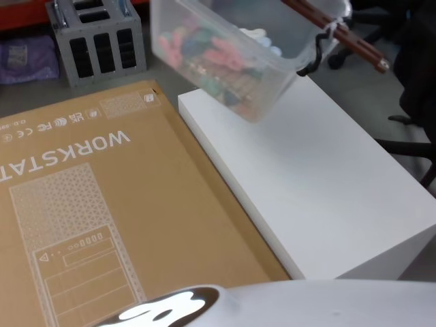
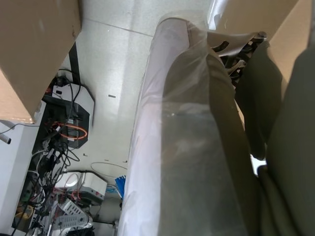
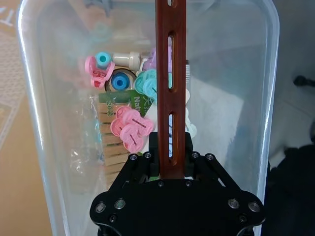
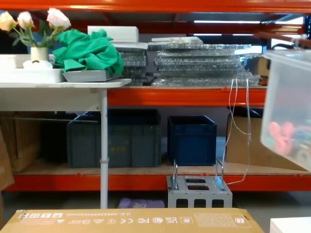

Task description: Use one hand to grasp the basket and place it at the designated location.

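the basket [image 1: 225, 54] is a big see-through milky tub of smooth plastic with round corners and a thick rounded rim. it hangs in the air above the far end of the white bench [image 1: 327, 191], not touching it, and it is tipped so one bottom corner points down at the bench. its handle [image 1: 340, 34] is a straight, flat, red-brown bar with long slots cut in it, and it runs across the open top of the basket along its long way. the black right hand [image 3: 171, 150] is clamped on this bar, one finger on each side. inside the basket lie round pink clips [image 3: 130, 130], blue and green ones, and a row of wooden pegs [image 3: 110, 147]. the bench has a smooth flat top with sharp straight edges, and a wide stretch of it lies open under the basket. a flat brown cardboard box [image 1: 102, 204] lies just beside the bench's left edge. a grey metal block [image 1: 99, 41] stands on the floor past the box.
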Robot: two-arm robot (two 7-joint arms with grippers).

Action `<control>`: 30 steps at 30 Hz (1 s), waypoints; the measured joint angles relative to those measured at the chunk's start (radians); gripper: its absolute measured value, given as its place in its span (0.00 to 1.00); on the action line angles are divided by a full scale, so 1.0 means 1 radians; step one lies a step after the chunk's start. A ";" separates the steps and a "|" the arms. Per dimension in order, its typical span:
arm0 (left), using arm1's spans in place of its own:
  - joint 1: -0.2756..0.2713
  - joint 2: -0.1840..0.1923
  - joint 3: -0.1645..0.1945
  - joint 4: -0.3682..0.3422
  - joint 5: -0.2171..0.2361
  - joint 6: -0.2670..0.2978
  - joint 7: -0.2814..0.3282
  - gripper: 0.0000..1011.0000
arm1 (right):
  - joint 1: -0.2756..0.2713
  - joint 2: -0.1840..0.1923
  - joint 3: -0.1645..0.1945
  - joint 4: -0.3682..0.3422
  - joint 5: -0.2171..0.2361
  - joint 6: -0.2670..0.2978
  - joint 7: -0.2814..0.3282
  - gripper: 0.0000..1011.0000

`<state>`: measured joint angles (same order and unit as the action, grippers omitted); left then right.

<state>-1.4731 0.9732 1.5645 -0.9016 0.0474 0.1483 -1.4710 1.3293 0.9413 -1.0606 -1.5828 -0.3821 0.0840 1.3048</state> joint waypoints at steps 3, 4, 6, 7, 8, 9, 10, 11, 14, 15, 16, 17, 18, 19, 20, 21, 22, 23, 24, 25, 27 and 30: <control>0.000 0.000 0.000 0.000 0.000 0.000 0.000 0.00 | -0.008 0.004 0.000 0.003 -0.012 0.021 0.001 0.24; 0.000 0.000 0.000 0.000 0.000 0.000 0.000 0.00 | -0.012 0.005 0.000 0.004 -0.017 0.029 0.001 0.24; 0.000 0.000 0.000 0.000 0.000 0.000 0.000 0.00 | -0.022 0.008 0.000 0.025 -0.026 0.049 0.006 0.24; 0.000 0.000 0.000 0.001 0.000 0.000 0.000 0.00 | -0.024 0.009 0.000 0.034 -0.031 0.057 0.008 0.24; 0.000 0.000 0.000 0.001 0.000 0.000 0.000 0.00 | -0.027 0.010 0.000 0.042 -0.035 0.065 0.009 0.24; 0.000 0.000 0.000 0.001 0.000 0.000 0.000 0.00 | -0.031 0.011 0.000 0.058 -0.044 0.079 0.013 0.24; 0.000 0.000 0.000 0.000 0.000 0.000 0.000 0.00 | -0.032 0.011 0.000 0.066 -0.049 0.086 0.016 0.24; 0.000 0.000 0.000 0.000 0.000 0.000 0.000 0.00 | -0.034 0.011 -0.001 0.072 -0.052 0.092 0.017 0.24; 0.000 0.000 0.000 0.000 0.000 0.000 0.000 0.00 | -0.041 0.008 -0.002 0.103 -0.064 0.119 0.028 0.24; 0.000 0.000 0.000 0.000 0.000 0.000 0.000 0.00 | -0.044 0.006 -0.002 0.120 -0.069 0.130 0.034 0.24; 0.000 0.000 0.000 0.000 0.000 0.000 0.000 0.00 | -0.045 0.004 -0.002 0.129 -0.070 0.133 0.036 0.24; 0.000 0.000 0.000 0.001 0.000 0.000 0.000 0.00 | -0.046 0.003 -0.002 0.139 -0.070 0.135 0.038 0.24; 0.000 0.000 0.000 0.000 0.000 0.000 0.000 0.00 | -0.047 0.002 -0.001 0.145 -0.070 0.138 0.040 0.24; 0.000 0.000 0.000 0.000 0.000 0.000 0.000 0.00 | -0.049 0.002 0.000 0.154 -0.071 0.139 0.042 0.24; 0.000 0.000 0.000 0.000 0.000 0.000 0.000 0.00 | -0.052 0.000 0.004 0.172 -0.070 0.140 0.047 0.24; 0.000 0.000 0.000 0.000 0.000 0.000 0.000 0.00 | -0.053 0.000 0.006 0.180 -0.069 0.140 0.049 0.24; 0.000 0.000 0.000 0.000 0.000 0.000 0.000 0.00 | -0.055 0.000 0.008 0.188 -0.067 0.140 0.051 0.24; 0.000 0.000 0.000 0.000 0.000 0.000 0.000 0.00 | -0.057 -0.003 0.012 0.203 -0.064 0.140 0.057 0.24; 0.000 0.000 0.000 0.000 0.000 0.000 0.000 0.00 | -0.059 -0.004 0.014 0.211 -0.063 0.141 0.059 0.24; 0.000 0.000 0.000 0.000 0.000 0.000 0.000 0.00 | -0.062 -0.007 0.016 0.224 -0.060 0.142 0.064 0.24; 0.000 0.000 0.000 0.000 0.000 0.000 0.000 0.00 | -0.066 -0.010 0.018 0.234 -0.058 0.145 0.068 0.24; 0.000 0.000 0.000 0.000 0.000 0.000 0.000 0.00 | -0.076 -0.015 0.019 0.248 -0.058 0.149 0.072 0.24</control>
<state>-1.4731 0.9732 1.5645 -0.9016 0.0474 0.1484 -1.4710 1.2531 0.9265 -1.0418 -1.3352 -0.4405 0.2332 1.3770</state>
